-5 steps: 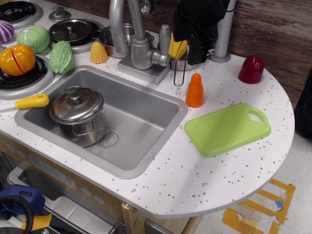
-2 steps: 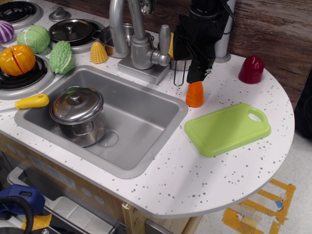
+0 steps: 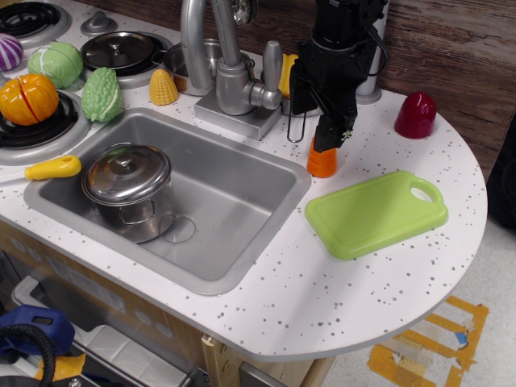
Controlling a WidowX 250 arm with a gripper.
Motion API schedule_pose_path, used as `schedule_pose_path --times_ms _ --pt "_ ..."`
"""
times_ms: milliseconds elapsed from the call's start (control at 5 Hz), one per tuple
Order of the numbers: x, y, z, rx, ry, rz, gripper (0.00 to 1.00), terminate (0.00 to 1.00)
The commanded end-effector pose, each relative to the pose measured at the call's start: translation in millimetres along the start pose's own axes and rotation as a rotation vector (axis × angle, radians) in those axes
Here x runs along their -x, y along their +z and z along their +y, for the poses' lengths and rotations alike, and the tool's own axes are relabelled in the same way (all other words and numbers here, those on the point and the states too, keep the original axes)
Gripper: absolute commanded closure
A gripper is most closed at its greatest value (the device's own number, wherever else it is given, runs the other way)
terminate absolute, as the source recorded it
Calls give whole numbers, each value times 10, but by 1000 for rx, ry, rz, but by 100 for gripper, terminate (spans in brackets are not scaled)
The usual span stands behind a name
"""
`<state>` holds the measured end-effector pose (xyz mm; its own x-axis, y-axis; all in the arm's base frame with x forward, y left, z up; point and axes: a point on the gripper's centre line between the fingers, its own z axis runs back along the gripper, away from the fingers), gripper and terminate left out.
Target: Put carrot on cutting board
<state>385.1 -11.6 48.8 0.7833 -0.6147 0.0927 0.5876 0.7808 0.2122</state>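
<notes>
At the far left, a stovetop (image 3: 24,141) is carrying a purple vegetable (image 3: 10,52), a pale green cabbage (image 3: 56,63), a round orange pumpkin toy (image 3: 27,98) and a bumpy green gourd (image 3: 102,94). A lidded pan (image 3: 121,52) is sitting on the rear burner, and a yellow corn (image 3: 163,86) is standing just beside it. A yellow-handled utensil (image 3: 53,168) is lying across the left rim of the sink (image 3: 242,201), and a lidded steel pot (image 3: 128,187) is standing inside the basin. The faucet (image 3: 222,68) is rising behind the sink.

The counter (image 3: 306,290) is white with dark speckles and is curving round at its right end. Dark wood panelling (image 3: 451,56) is running behind it.

My gripper (image 3: 326,143) is reaching down over the carrot (image 3: 322,161), which is standing upright on the counter just right of the sink's rear corner. My fingers (image 3: 325,137) are covering its upper part, leaving only the orange base showing; I cannot tell whether they are clenched on it or open.

The cutting board (image 3: 375,214) is lying flat to the right, near the carrot but apart from it, with its handle hole at the far right corner. A dark red dome-shaped toy (image 3: 415,114) is standing behind the board. Taped floor (image 3: 427,355) is showing below the counter edge.
</notes>
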Motion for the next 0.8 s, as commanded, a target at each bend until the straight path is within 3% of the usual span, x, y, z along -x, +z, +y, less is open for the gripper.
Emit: schedule_pose_path --times_ms 0,400,600 --pt "-139 23 -18 -10 -4 -72 0 0" --pt "-151 -106 -67 15 25 -93 0 0" --pt "-148 -133 -85 18 37 -85 100 0"
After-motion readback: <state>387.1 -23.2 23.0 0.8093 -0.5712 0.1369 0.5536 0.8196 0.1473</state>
